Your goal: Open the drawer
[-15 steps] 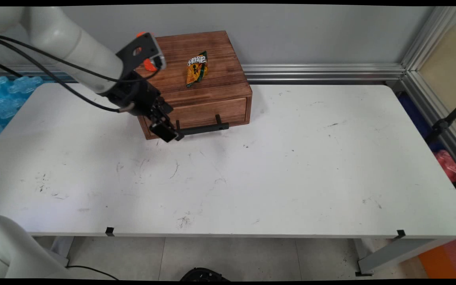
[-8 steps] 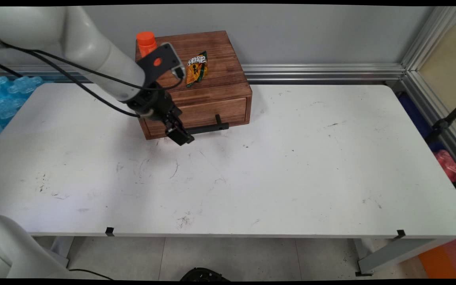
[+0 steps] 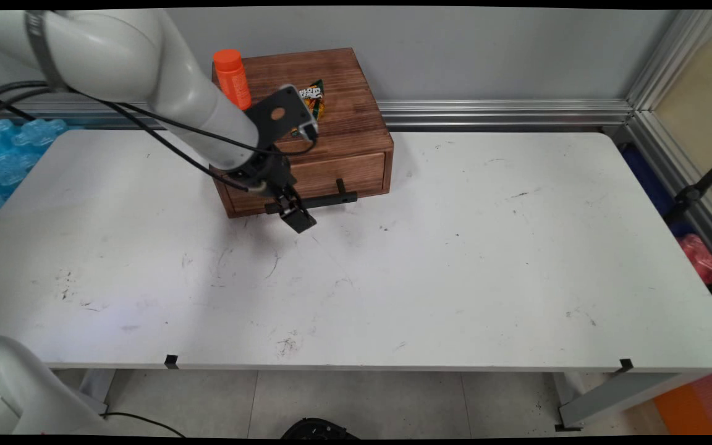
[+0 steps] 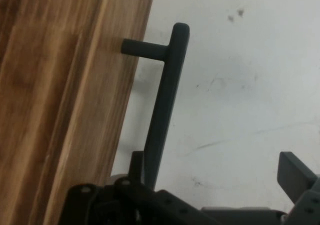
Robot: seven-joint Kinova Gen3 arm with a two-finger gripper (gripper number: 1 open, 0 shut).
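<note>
Up near the desk's (image 3: pixel 517 278) back edge, a little left of the middle, a bottle (image 3: pixel 231 77) and packet (image 3: pixel 313 102) sit atop the drawer box (image 3: pixel 343 133). Below, the gripper (image 3: pixel 296 217) hangs at the handle's (image 4: pixel 162 120) left end, fingers (image 4: pixel 295 177) spread, one each side.

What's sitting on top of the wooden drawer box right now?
On the wooden drawer box stand an orange bottle near its back-left corner and a snack packet, partly hidden by the arm. The drawer is shut, so its inside cannot be seen.
</note>
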